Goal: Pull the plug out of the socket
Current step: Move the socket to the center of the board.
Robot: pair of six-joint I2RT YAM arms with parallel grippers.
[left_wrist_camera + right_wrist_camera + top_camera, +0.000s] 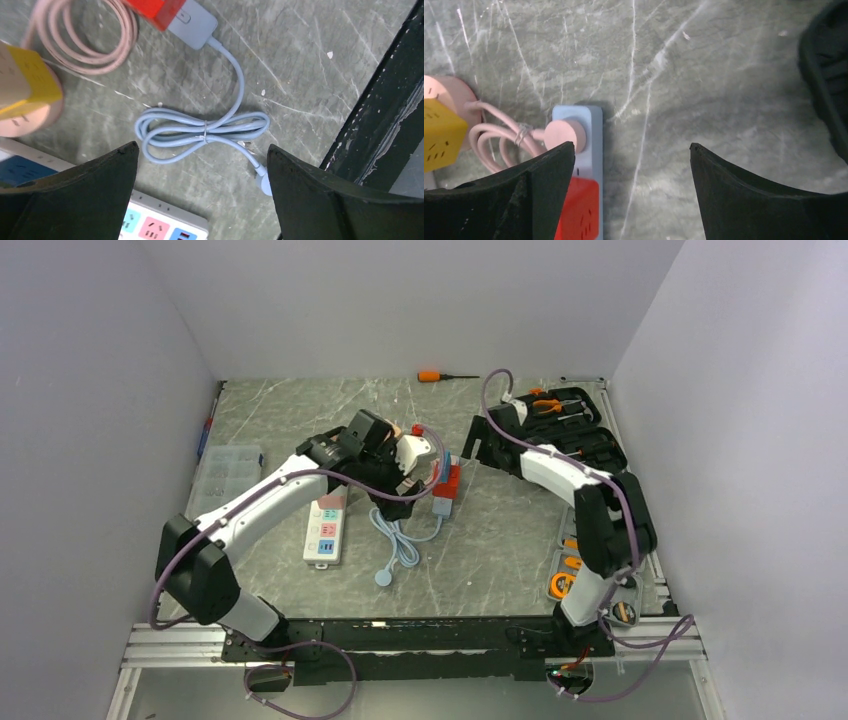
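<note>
From my station I see both arms reaching over the grey marbled table (500, 540). The left gripper (201, 146) hangs with its jaws spread wide and nothing between them; under it lies a bundled pale blue cord (200, 130), and the white power strip (325, 535) with its pastel outlets lies at the bottom edge of that wrist view. From above, this strip lies lengthwise on the left half of the table, its far end hidden under the left arm. The right gripper (631, 145) is also wide apart and holds nothing. It hovers over the end of a pale blue strip (595, 160) near the middle of the table. A round pink plug (565, 134) is seated in that strip's end outlet, and a red cube (579, 210) sits on the strip just behind it. The plug lies right at the tip of the right gripper's left-hand finger, well off the middle of the gap; I cannot tell whether the finger touches it. A looped pink cable (494, 135) runs from the plug to a pink disc (449, 92) carrying a yellow cube (439, 132). The pale blue cord leaves the other end of the pale blue strip. At the far right an open black tool case (570, 430) lies beside the right arm, an orange-handled screwdriver (440, 375) lies at the back edge, and a clear compartment box (228, 475) lies at the left.
</note>
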